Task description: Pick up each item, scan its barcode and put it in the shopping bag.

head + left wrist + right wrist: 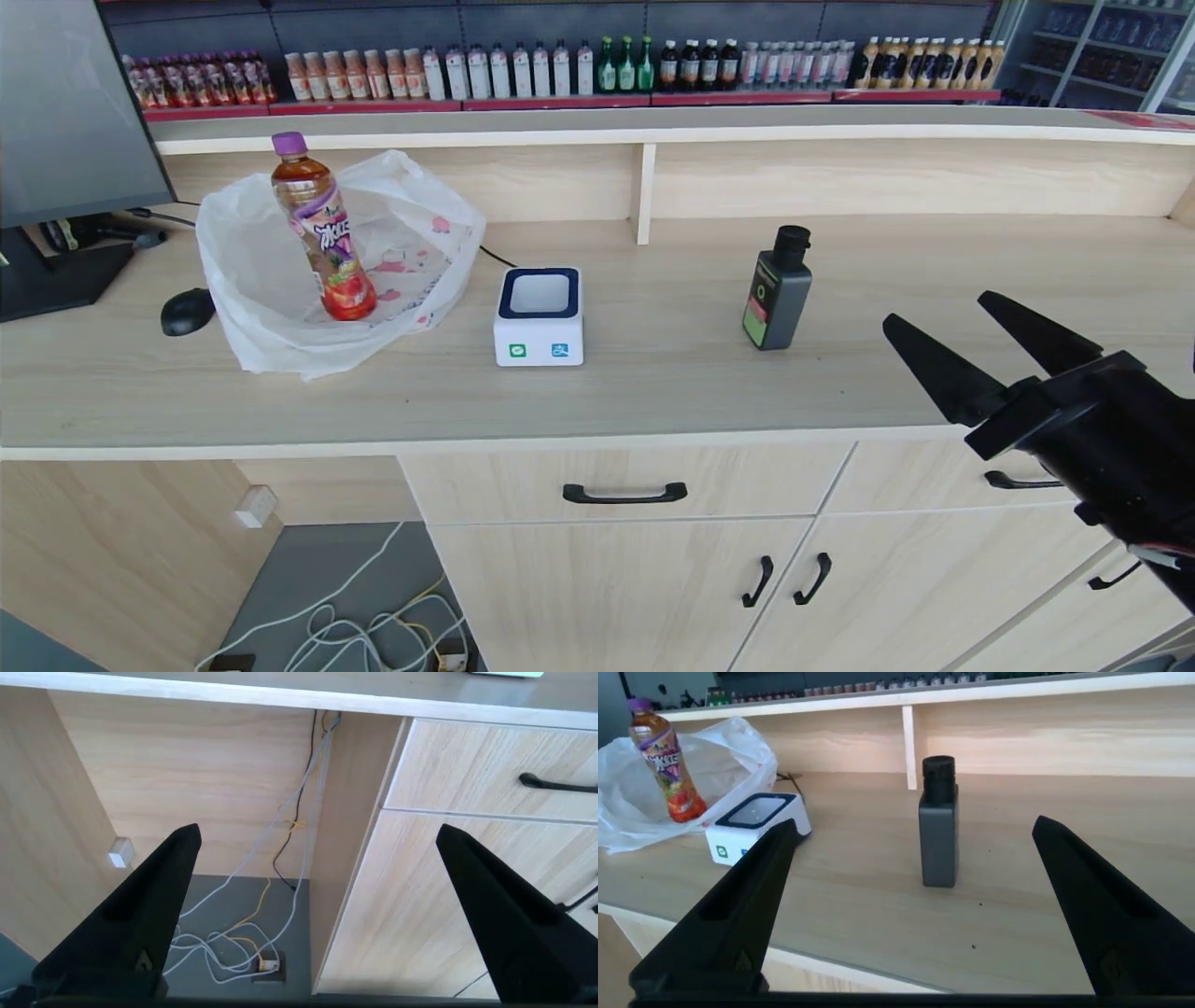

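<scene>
Grey bottle [778, 297], black-capped, upright

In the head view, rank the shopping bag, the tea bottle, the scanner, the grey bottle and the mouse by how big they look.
1. shopping bag
2. tea bottle
3. scanner and grey bottle, too alike to rank
4. mouse

Bright, even overhead lighting; short, soft shadows on the counter [653, 392]; straight edges bow slightly near 12 o'clock.
</scene>
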Available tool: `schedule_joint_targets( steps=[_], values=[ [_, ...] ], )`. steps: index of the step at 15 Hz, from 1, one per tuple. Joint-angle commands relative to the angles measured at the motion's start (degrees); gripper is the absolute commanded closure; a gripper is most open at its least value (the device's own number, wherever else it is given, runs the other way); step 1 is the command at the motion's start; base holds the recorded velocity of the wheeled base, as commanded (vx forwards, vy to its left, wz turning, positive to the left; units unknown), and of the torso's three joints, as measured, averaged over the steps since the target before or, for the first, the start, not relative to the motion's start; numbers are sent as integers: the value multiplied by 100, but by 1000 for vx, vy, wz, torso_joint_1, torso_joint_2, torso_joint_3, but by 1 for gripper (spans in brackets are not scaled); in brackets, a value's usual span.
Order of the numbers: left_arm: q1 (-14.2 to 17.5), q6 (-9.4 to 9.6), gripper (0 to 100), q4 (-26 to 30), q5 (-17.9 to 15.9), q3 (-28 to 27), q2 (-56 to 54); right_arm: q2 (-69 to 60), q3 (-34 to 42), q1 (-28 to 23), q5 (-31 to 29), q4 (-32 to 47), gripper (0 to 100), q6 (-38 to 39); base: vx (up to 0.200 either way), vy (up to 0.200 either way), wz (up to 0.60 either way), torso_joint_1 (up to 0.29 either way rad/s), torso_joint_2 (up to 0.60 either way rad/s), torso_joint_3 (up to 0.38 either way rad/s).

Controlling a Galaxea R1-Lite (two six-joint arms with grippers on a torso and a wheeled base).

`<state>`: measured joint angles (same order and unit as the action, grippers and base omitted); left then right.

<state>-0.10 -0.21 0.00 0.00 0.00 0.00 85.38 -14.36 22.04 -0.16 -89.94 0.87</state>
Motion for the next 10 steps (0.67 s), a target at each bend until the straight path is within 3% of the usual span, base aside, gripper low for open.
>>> schedule_joint_targets(
  steps=[1, 4, 10],
  values=[
    [10, 3, 0, 0, 0, 0, 0, 75, 30, -16, -2, -6, 0, 1, 0, 0, 0, 0, 0, 0],
    [10, 3, 0, 0, 0, 0, 0, 242, 83, 55, -2, -6, 0, 28, 0, 0, 0, 0, 0, 0],
    [10, 3, 0, 0, 0, 0, 0, 1420, -1051, 37, 16, -6, 0, 388, 0, 0, 0, 0, 0, 0]
  ],
)
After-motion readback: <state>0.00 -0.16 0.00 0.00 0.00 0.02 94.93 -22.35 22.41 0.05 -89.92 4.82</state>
